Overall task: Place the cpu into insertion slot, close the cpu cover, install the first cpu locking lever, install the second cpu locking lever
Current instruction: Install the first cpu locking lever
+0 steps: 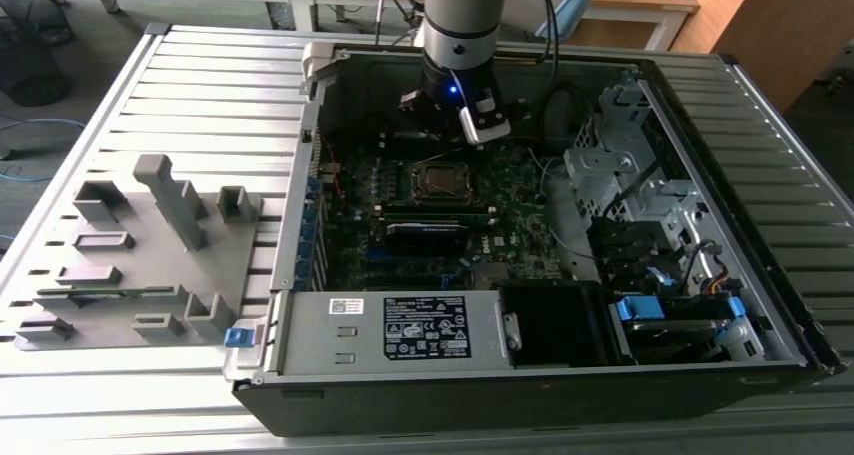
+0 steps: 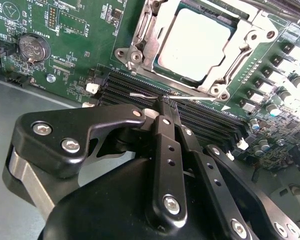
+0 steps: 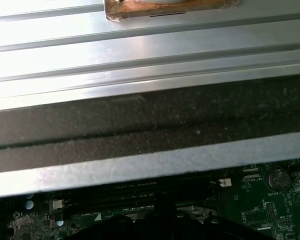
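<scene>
Open computer case (image 1: 300,275) lying on a slatted metal desk (image 1: 200,85), with the arm reaching down into it from above. In the exterior view the end effector (image 1: 478,125) hung just beyond the insertion slot (image 1: 416,179), which was set in the green motherboard (image 1: 514,200) near the middle of the case. In the second wrist view the cpu (image 2: 195,42) sat flat in the slot with its dull silver top exposed, and the cpu cover (image 2: 141,27) lay down around it as a metal frame. The black fingers (image 2: 165,145) of the end effector (image 2: 165,102) were drawn together with no visible gap. Their tips met at a thin metal rod (image 2: 197,98) running along the near edge of the socket, above the long black memory slots (image 2: 135,84). Whether the tips actually pinched the rod could not be determined. A coin cell battery (image 2: 34,47) sat on the board well apart from the socket. A grey fixture (image 1: 134,245) rested on the desk at the exterior view's left.
</scene>
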Robot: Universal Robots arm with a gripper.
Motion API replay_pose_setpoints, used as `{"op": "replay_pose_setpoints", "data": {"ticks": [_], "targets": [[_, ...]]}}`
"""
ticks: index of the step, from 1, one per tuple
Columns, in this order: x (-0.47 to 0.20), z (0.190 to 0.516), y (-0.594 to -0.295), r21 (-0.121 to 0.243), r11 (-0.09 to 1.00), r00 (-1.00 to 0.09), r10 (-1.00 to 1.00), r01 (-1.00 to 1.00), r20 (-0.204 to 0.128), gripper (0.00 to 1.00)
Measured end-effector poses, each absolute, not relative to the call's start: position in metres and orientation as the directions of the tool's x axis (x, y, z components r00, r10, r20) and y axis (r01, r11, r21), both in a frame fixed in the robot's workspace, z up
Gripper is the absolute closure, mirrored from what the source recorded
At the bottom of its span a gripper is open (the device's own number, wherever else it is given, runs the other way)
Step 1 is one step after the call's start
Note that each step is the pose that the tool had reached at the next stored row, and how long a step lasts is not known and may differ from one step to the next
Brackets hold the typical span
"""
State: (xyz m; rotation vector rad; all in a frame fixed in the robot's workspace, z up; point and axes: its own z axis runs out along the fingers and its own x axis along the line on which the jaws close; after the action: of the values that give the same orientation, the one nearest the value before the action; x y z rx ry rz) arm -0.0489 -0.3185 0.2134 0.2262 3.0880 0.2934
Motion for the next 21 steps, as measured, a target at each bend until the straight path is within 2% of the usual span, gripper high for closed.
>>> {"op": "replay_pose_setpoints", "data": {"ticks": [21], "targets": [[-0.0492, 0.2117, -0.3172, 0.176, 0.974, -0.989, 0.147, 0.141, -0.019, 0.90]]}}
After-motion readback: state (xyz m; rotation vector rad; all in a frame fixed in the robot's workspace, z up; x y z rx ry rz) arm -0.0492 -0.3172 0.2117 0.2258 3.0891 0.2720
